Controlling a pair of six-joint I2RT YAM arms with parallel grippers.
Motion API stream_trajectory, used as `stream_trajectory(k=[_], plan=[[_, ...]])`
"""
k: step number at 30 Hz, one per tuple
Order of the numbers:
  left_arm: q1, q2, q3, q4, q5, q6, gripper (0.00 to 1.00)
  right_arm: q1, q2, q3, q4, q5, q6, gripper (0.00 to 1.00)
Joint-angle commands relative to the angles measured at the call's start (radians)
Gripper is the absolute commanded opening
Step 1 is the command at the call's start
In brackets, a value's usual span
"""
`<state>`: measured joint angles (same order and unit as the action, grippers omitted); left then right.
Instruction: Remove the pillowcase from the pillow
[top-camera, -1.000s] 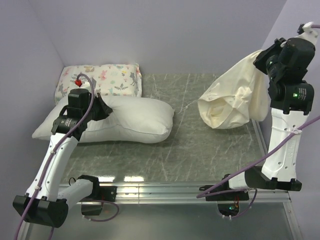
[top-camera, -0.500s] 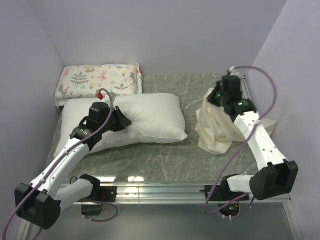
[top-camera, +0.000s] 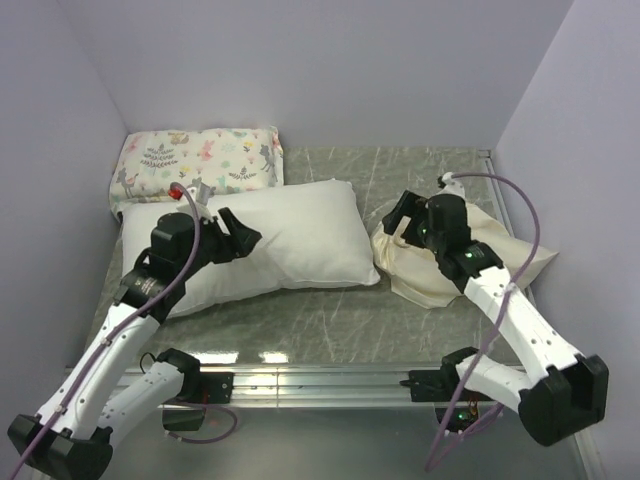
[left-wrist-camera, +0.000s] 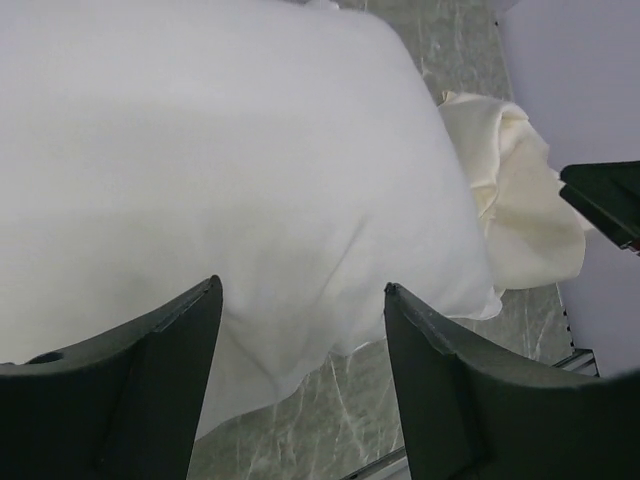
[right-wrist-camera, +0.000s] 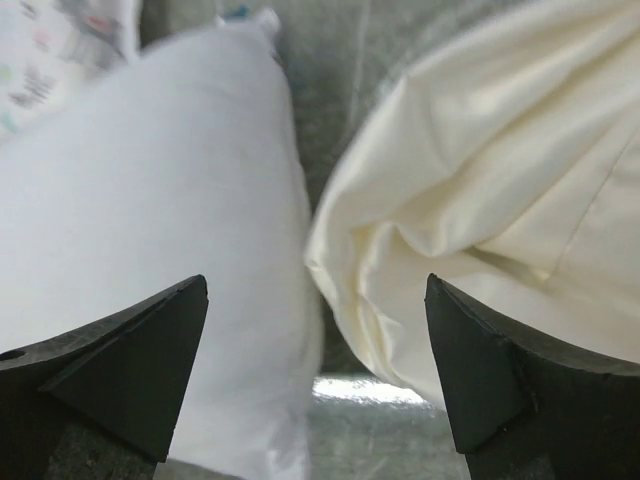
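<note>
Pillowcase (top-camera: 522, 260) lies crumpled at the right side of the tabletop (top-camera: 330, 300), off the pillow (top-camera: 290, 240). Their facing edges are just beside each other, with a narrow gap between. Left tool (top-camera: 235, 228) is spread wide over the pillow, gripping nothing. Right tool (top-camera: 395, 225) is spread wide above that gap, also empty. Bare tabletop runs along the near edge.

Spread tool (left-wrist-camera: 302, 292) over the pillow (left-wrist-camera: 200, 150), crumpled pillowcase (left-wrist-camera: 525, 215) just beside it

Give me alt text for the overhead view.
A bare white pillow lies beside its removed cream pillowcase. Both grippers are open, left gripper above the pillow, right gripper by the pillowcase. A printed pillow sits behind.
</note>
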<state>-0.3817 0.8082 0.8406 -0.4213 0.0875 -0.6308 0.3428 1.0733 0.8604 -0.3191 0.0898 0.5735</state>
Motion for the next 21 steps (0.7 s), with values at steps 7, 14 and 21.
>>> stream_trajectory(k=[7, 14, 21], plan=[[0.001, -0.079, 0.084, -0.005, -0.075, 0.057, 0.74, 0.005, -0.116, 0.129, -0.018, -0.002, -0.046, 0.98], [0.001, -0.096, 0.075, 0.024, -0.066, 0.066, 0.73, 0.004, -0.177, 0.094, 0.011, 0.002, -0.066, 0.99], [0.001, -0.115, 0.054, 0.091, -0.069, 0.066, 0.74, 0.004, -0.200, 0.092, 0.000, 0.024, -0.090, 1.00]])
